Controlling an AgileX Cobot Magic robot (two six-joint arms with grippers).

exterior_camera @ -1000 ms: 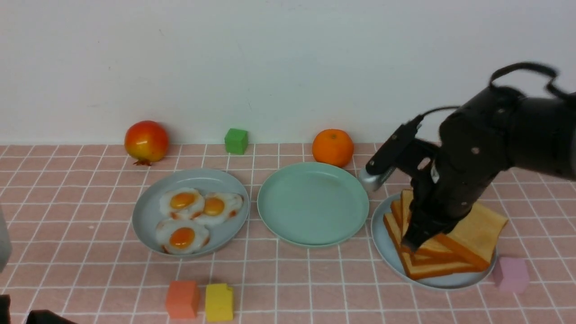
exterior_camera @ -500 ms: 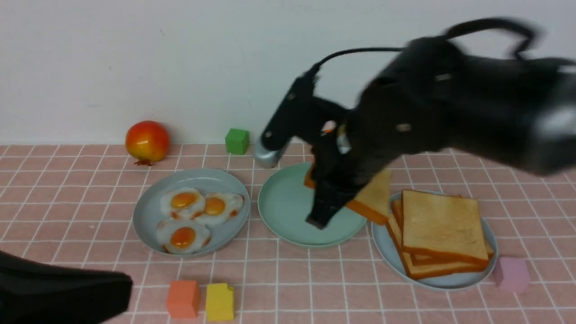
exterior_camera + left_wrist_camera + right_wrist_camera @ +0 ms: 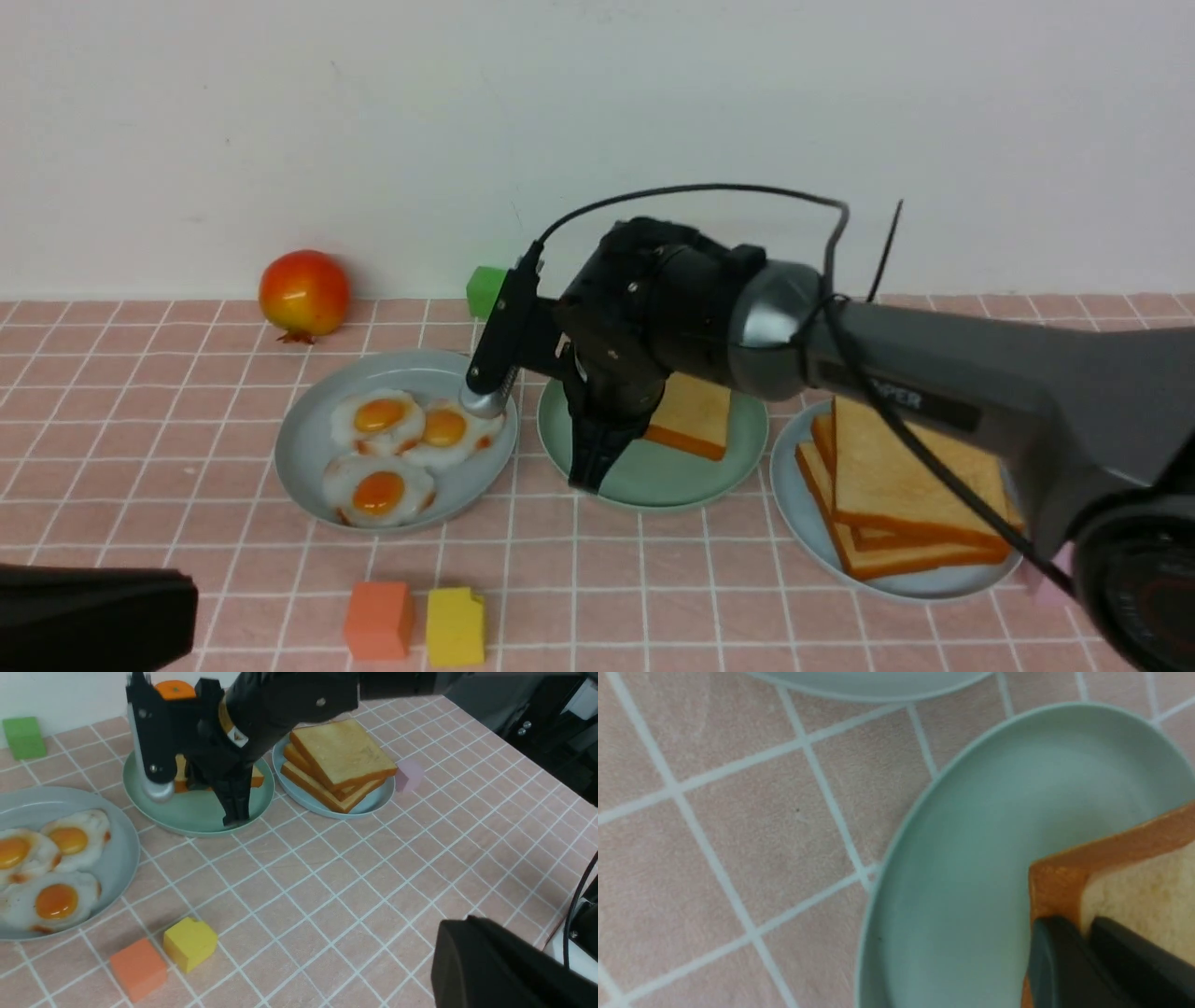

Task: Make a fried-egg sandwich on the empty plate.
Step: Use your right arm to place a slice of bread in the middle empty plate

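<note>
A square golden-toasted bread slice [image 3: 691, 411] with an orange-brown crust sits over the far right part of the round mint-green plastic plate [image 3: 691, 481] in the middle of the pink tiled table [image 3: 653, 579]; its pale toasted face is turned upward and its thick crust edge faces the robot. The slice is square, so it has no marked long axis; in the front view its near edge runs slantwise, dropping toward the right. Whether it rests on the plate or hangs just above it cannot be told. The right gripper [image 3: 590, 481] points steeply down over the plate's near left part; in the right wrist view its two dark fingers [image 3: 1069, 961] clench one crust corner of the slice [image 3: 1134, 891], grasping it, with the bare green plate floor [image 3: 971, 858] below. No egg lies on this plate. The left gripper [image 3: 140, 611] is a dark shape high above the table at the near left, its jaws pressed together on nothing. Left of the green plate a pale grey-blue plate [image 3: 308, 448] carries three white fried eggs [image 3: 411, 439] with orange yolks; to the right another grey-blue plate [image 3: 794, 504] bears a stack of toast slices [image 3: 915, 485]. An orange cube [image 3: 378, 621] and a yellow block [image 3: 455, 625] stand side by side near the front edge.
</note>
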